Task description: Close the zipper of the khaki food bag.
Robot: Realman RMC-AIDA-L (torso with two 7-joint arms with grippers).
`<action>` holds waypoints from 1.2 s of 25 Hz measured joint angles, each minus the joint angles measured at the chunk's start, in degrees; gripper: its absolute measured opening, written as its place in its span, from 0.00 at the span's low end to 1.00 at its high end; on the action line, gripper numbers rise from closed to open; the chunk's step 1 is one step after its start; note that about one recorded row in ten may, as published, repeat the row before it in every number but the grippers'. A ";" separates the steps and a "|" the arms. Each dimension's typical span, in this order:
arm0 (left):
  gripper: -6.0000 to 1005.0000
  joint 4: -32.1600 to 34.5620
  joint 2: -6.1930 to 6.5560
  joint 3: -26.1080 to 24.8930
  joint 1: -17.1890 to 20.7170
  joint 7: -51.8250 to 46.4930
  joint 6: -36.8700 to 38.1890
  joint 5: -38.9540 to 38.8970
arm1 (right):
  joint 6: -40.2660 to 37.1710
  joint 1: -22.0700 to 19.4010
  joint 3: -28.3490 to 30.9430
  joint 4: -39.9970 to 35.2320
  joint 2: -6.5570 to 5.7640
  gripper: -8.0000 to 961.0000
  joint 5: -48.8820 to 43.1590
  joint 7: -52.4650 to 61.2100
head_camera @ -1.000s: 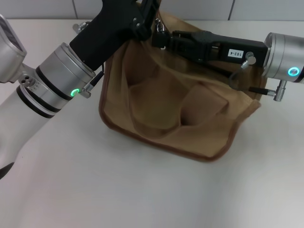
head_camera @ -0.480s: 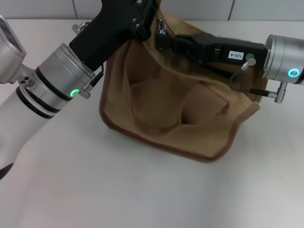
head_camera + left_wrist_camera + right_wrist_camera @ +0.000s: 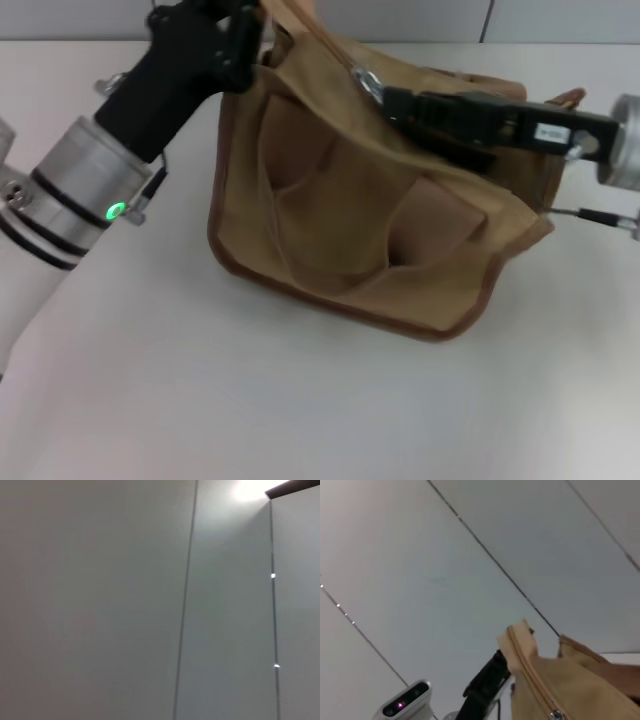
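The khaki food bag (image 3: 340, 220) stands on the white table, its front carry handle facing me. My right gripper (image 3: 385, 97) reaches in from the right over the bag's top and is shut on the small silver pull tab (image 3: 367, 80) of the zipper. My left gripper (image 3: 245, 35) is at the bag's top left corner. In the right wrist view the bag's raised end (image 3: 520, 645), the zipper line (image 3: 532, 680) and the pull tab (image 3: 554, 713) show, with the left gripper (image 3: 487, 685) beside them. The left wrist view shows only wall.
The white table (image 3: 250, 380) spreads in front of and to the left of the bag. A tiled wall (image 3: 560, 20) runs behind it. A bag handle end (image 3: 570, 97) pokes out near my right arm.
My right gripper has drawn the pull tab to the right along the bag's top. My left arm has shifted left, to the bag's top left corner.
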 joint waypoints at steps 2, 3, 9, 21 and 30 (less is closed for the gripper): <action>0.03 0.25 0.09 -1.01 1.09 0.31 -0.13 0.00 | -0.19 -1.25 0.04 -0.07 -0.33 0.01 0.00 0.57; 0.03 0.43 0.11 -1.38 1.53 0.34 -0.17 0.00 | -0.24 -2.08 0.07 -0.08 -0.56 0.01 0.01 0.86; 0.03 0.97 0.23 -3.00 3.14 0.36 -0.34 0.03 | -1.57 -7.43 1.12 -0.19 -1.43 0.01 0.41 1.74; 0.03 0.96 0.09 -3.15 3.58 0.37 -2.32 -0.02 | -9.80 -15.55 10.51 0.09 -2.38 0.01 0.19 -0.85; 0.05 0.90 -0.01 -2.38 5.06 0.41 -2.45 0.55 | -21.98 -21.42 20.30 0.89 -0.43 0.17 0.38 -17.10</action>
